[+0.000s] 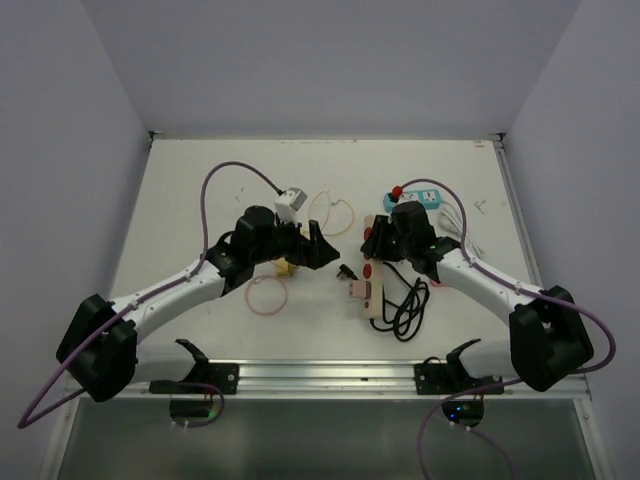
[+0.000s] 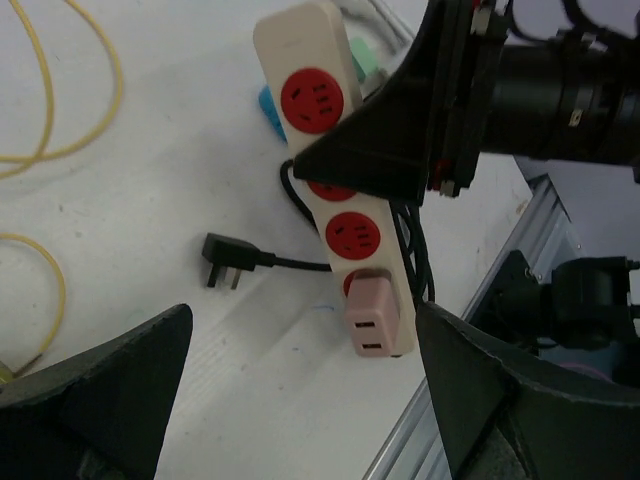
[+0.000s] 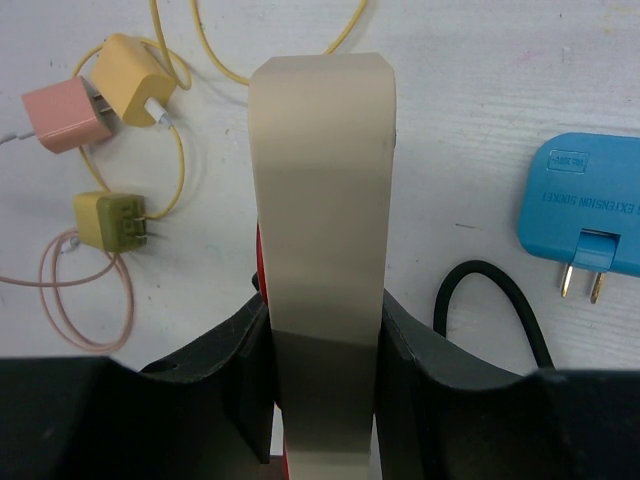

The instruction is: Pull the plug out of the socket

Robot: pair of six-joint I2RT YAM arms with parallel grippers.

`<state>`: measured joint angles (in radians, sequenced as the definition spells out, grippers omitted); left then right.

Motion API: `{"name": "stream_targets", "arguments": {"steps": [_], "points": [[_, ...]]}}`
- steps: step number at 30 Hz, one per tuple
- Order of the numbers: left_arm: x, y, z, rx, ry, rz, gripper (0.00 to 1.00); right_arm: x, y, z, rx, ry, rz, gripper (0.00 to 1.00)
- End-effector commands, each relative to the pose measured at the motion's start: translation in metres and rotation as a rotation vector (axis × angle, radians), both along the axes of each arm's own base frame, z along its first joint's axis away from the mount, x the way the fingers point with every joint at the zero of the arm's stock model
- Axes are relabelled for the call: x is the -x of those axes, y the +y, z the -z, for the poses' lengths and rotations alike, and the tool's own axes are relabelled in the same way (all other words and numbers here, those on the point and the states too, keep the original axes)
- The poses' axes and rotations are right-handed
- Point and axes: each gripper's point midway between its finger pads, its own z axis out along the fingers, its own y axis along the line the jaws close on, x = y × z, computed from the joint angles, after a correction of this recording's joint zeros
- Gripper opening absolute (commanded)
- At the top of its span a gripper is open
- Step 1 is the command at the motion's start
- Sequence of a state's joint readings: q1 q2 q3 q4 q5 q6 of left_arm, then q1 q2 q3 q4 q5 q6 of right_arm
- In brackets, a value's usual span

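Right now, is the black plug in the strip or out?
Out: the black plug lies beside the power strip, prongs bare.

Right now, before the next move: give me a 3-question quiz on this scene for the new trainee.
1. True or false: the black plug lies on the table, out of the power strip.
2. Which one grips the power strip? A) left B) right C) neither
3. Fill in: the adapter plugged into the strip's end is ____ in colour.
Key: 1 true. 2 B: the right pincer clamps it, and the left pincer is open. 3 pink.
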<state>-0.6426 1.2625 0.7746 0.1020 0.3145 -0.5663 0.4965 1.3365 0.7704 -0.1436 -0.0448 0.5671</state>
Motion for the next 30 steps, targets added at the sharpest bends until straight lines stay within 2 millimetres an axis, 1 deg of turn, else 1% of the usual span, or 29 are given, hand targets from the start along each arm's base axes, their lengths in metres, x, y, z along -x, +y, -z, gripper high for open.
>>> {"name": "stream_targets", "arguments": {"steps": [1,2,3,4,6,7,9,10,15,18,21,23,24,27,28,30], "points": [[0.021,-0.014,0.016,0.038,0.067,0.038,0.96,-0.019,0.017,-0.057,-0.137,-0.125,0.031,0.00],[0.024,-0.018,0.019,0.037,0.070,0.044,0.96,-0.020,0.017,-0.059,-0.145,-0.127,0.035,0.00],[0.028,-0.023,0.027,0.025,0.089,0.053,0.96,-0.020,0.017,-0.061,-0.150,-0.131,0.034,0.00],[0.036,-0.031,0.028,0.028,0.094,0.082,0.96,-0.021,0.018,-0.063,-0.155,-0.135,0.036,0.00],[0.040,-0.044,0.029,0.041,0.100,0.106,0.96,-0.021,0.019,-0.066,-0.169,-0.139,0.039,0.00],[0.049,-0.054,0.030,0.038,0.099,0.130,0.95,-0.022,0.019,-0.066,-0.170,-0.139,0.041,0.00],[0.052,-0.066,0.033,0.027,0.102,0.153,0.95,-0.022,0.019,-0.067,-0.175,-0.143,0.045,0.00],[0.059,-0.073,0.034,0.023,0.106,0.177,0.94,-0.021,0.019,-0.068,-0.180,-0.144,0.045,0.00],[0.064,-0.090,0.044,0.014,0.126,0.199,0.90,-0.021,0.020,-0.074,-0.198,-0.157,0.047,0.00],[0.060,-0.093,0.047,0.009,0.122,0.185,0.88,-0.020,0.021,-0.076,-0.210,-0.160,0.040,0.00],[0.056,-0.095,0.047,0.010,0.122,0.171,0.83,-0.019,0.023,-0.076,-0.222,-0.158,0.033,0.00],[0.054,-0.096,0.046,0.016,0.118,0.166,0.75,-0.019,0.024,-0.076,-0.226,-0.157,0.031,0.00],[0.053,-0.097,0.046,0.016,0.117,0.165,0.68,-0.018,0.024,-0.074,-0.224,-0.155,0.031,0.00],[0.054,-0.097,0.045,0.019,0.115,0.170,0.51,-0.017,0.024,-0.072,-0.223,-0.155,0.029,0.00],[0.055,-0.097,0.044,0.021,0.118,0.173,0.39,-0.017,0.023,-0.072,-0.224,-0.155,0.031,0.00],[0.057,-0.097,0.045,0.019,0.121,0.179,0.25,-0.016,0.023,-0.070,-0.225,-0.148,0.031,0.00]]}}
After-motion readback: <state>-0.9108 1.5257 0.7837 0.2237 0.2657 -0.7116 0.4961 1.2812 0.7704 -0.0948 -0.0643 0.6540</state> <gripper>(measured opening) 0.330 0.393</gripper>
